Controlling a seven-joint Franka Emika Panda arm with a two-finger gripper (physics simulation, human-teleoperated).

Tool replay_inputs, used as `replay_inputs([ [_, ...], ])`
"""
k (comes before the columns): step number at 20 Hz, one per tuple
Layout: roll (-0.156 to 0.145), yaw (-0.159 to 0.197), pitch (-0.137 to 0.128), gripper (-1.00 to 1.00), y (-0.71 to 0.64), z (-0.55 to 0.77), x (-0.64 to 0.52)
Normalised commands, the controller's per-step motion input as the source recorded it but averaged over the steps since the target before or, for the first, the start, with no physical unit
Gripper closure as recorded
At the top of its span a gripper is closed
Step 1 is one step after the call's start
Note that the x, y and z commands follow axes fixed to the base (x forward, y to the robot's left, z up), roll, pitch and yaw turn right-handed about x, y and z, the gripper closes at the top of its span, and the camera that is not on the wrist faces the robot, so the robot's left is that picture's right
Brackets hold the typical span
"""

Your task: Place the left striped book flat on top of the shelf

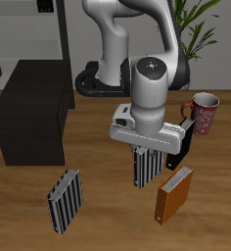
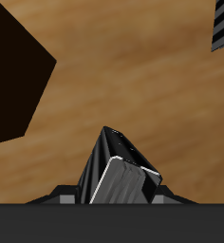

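The left striped book (image 1: 147, 169), black and grey striped, stands upright between the fingers of my gripper (image 1: 147, 153), which is shut on its upper edge. In the wrist view the book (image 2: 119, 171) fills the space close to the camera. I cannot tell whether its lower edge touches the table. The shelf (image 1: 31, 116) is a low matte black box with a flat, bare top, standing beside the gripper and apart from it; it also shows in the wrist view (image 2: 14, 81). The other striped book (image 1: 64, 199) stands nearer the table's front edge and shows in the wrist view (image 2: 223, 24).
An orange book (image 1: 174, 193) stands close beside the held book. A black object (image 1: 182, 142) sits just behind the gripper, and a pink mug (image 1: 204, 112) stands farther back. A tall grey rack (image 1: 29, 39) stands behind the shelf.
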Motion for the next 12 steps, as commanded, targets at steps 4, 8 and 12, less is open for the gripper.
replay_inputs([
  [4,-0.039,0.021,-0.034,1.0,-0.26,0.22,-0.01],
  [8,-0.023,0.006,-0.017,1.0,-0.22,0.22,-0.04],
  [12,-0.049,0.048,-0.043,1.0,-0.36,0.4,-0.15],
])
